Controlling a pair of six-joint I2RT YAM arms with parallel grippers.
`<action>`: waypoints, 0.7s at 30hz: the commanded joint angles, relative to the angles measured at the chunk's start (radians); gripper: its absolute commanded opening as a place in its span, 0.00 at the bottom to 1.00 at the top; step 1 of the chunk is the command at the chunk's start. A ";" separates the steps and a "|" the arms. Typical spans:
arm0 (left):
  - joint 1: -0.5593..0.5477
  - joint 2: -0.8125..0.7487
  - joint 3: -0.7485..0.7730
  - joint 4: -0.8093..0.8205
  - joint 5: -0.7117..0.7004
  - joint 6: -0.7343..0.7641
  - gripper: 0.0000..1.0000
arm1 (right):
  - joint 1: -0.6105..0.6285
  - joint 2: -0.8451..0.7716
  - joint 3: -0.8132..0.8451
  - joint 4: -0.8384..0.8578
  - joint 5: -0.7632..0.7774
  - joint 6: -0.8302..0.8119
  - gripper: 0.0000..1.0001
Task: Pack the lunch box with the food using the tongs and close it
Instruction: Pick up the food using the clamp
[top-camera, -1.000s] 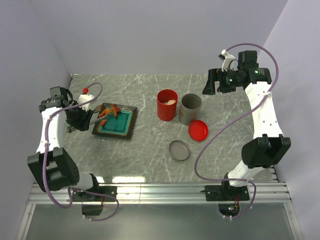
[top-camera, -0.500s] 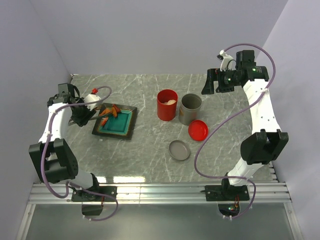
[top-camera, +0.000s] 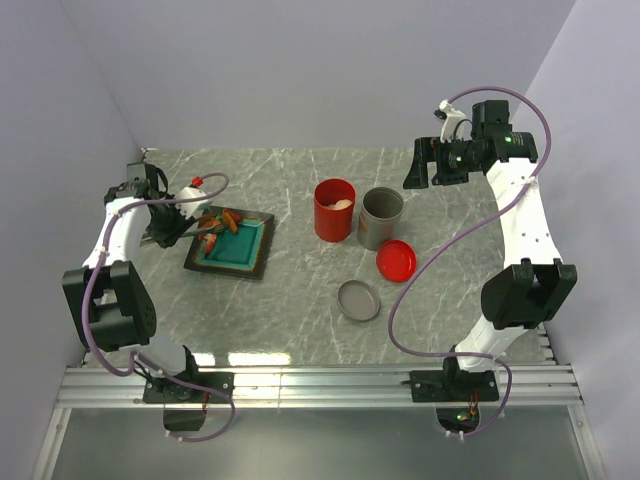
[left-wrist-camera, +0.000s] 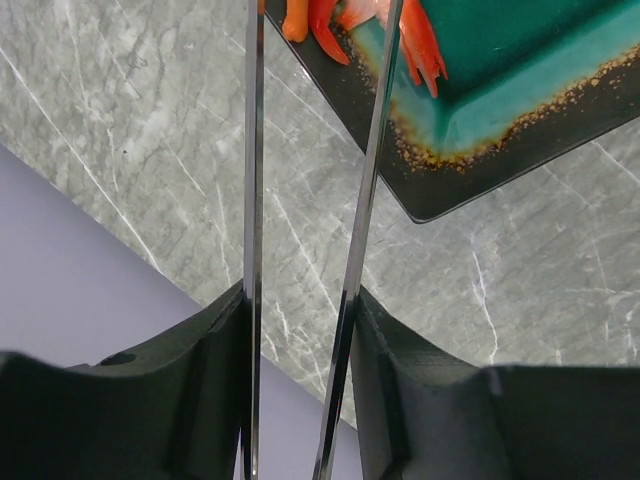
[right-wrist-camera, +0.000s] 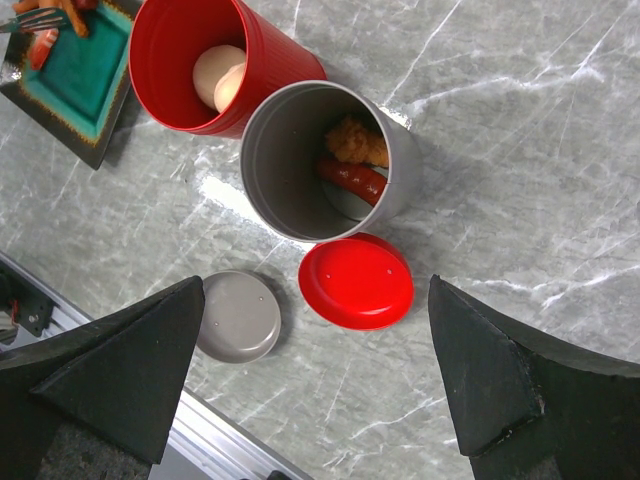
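Observation:
My left gripper (top-camera: 163, 228) (left-wrist-camera: 300, 310) is shut on the grey metal tongs (top-camera: 192, 226) (left-wrist-camera: 362, 190), one finger pressing on each slim arm. The tong arms run out to the far-left corner of the dark tray (top-camera: 236, 252) (left-wrist-camera: 480, 160), where orange and red food pieces (top-camera: 214, 222) (left-wrist-camera: 420, 40) lie; the tips are cut off at the top of the left wrist view. The red lunch box (top-camera: 334, 210) (right-wrist-camera: 165, 50) stands upright and uncovered, with pale egg-like balls (right-wrist-camera: 220, 78) inside. Its red lid (top-camera: 396, 261) (right-wrist-camera: 356, 282) lies on the table. My right gripper (top-camera: 424, 166) (right-wrist-camera: 318, 300) hangs open high above the lids, holding nothing.
A grey cylinder (top-camera: 381, 218) (right-wrist-camera: 275, 190) stands right of the lunch box and touches it, with a red sausage piece and a fried-looking piece inside. Its grey lid (top-camera: 359, 300) (right-wrist-camera: 238, 316) lies nearer the front rail. The left wall is close behind my left arm.
My left arm has moved a little forward and the tong arms have been squeezed closer together. The right gripper shifted slightly, then held still.

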 joint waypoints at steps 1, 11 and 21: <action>-0.005 -0.030 0.049 -0.007 0.001 0.020 0.38 | -0.006 -0.007 0.042 0.001 -0.003 -0.009 1.00; -0.009 -0.120 0.059 -0.077 0.056 0.006 0.34 | -0.006 -0.023 0.033 0.003 -0.008 -0.009 1.00; -0.052 -0.174 0.095 -0.126 0.098 -0.040 0.33 | -0.006 -0.032 0.028 0.006 -0.009 -0.007 1.00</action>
